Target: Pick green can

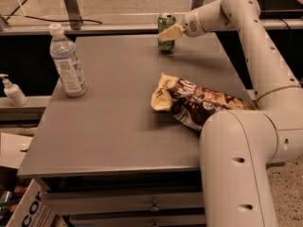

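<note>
One view, looking across a grey table (118,126). At the far edge, right of the middle: green can (165,44), upright, base on the tabletop, not lifted. Right against it: gripper (169,32), reaching in from the right at the end of the white arm (246,46), pale tip crossing the front of the can at about mid-height. The gripper is closing; impossible to tell whether clamped on the can or merely laid against it.

On the left: water bottle (67,63), upright, well apart from the can. Nearer, right of centre: crumpled snack bag (189,103), lying flat, partly hidden by the arm's big lower joint. Off the table, far left: small pump bottle (12,91) on a ledge.

Progress, as a judgement: reach done, gripper at the can. Firm hold unconfirmed. Lift clear of the table not yet done.
</note>
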